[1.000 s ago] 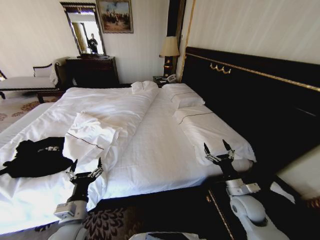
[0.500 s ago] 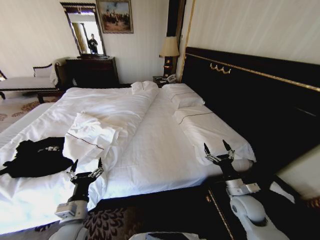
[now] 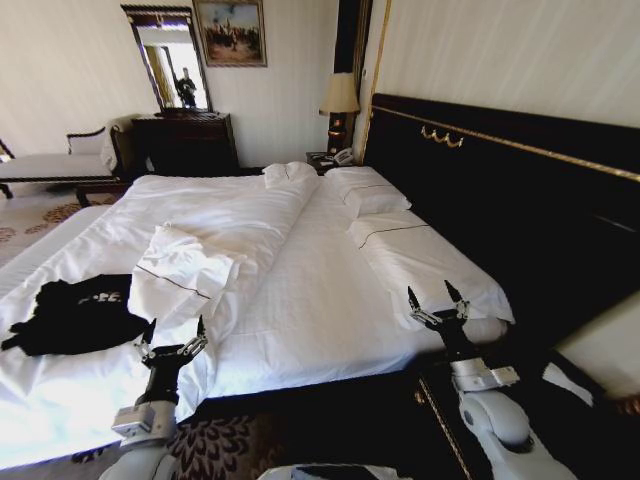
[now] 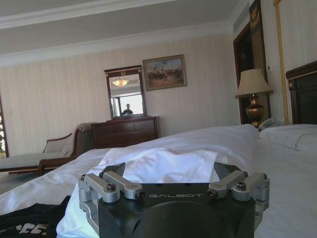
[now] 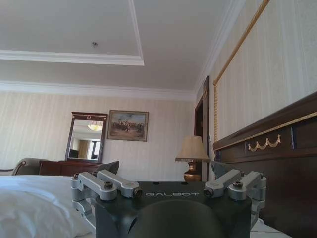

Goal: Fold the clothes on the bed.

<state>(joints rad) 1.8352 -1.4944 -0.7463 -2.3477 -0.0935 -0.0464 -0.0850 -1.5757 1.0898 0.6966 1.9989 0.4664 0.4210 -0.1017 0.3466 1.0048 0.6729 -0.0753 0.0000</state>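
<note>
White bed [image 3: 330,300], T-shirt [image 3: 75,315] seemingly near its left edge.

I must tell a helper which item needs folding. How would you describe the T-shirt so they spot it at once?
Start at the big white bed. On its foot end, far from the dark headboard, lies a crumpled black T-shirt beside the folded white duvet. It is the only dark item on the bedding, with white lettering.

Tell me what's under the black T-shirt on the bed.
The black T-shirt lies crumpled on the white sheet near the bed's left front corner. Whatever sits directly beneath it is covered; both open grippers are off it.
</note>
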